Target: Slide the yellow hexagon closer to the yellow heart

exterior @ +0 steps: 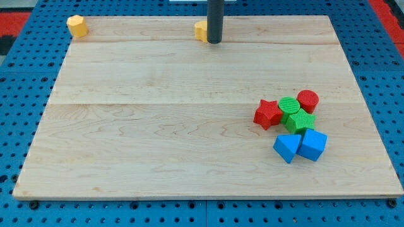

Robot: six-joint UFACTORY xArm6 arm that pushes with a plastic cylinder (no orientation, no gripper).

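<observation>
The wooden board (158,126) fills the view. A cluster at the view's right holds two blue blocks (302,145), two green blocks (295,113), a red star (267,114) and a red cylinder (308,99). My tip (214,41), which has no jaws, touches the yellow heart (201,30) at the top edge. The yellow hexagon (76,26) sits at the top-left corner, well apart.

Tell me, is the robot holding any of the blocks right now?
No, nothing is held. I have only a rod, and my tip rests on the board right beside a yellow block at the view's top, on that block's right. The other yellow block sits far left.
</observation>
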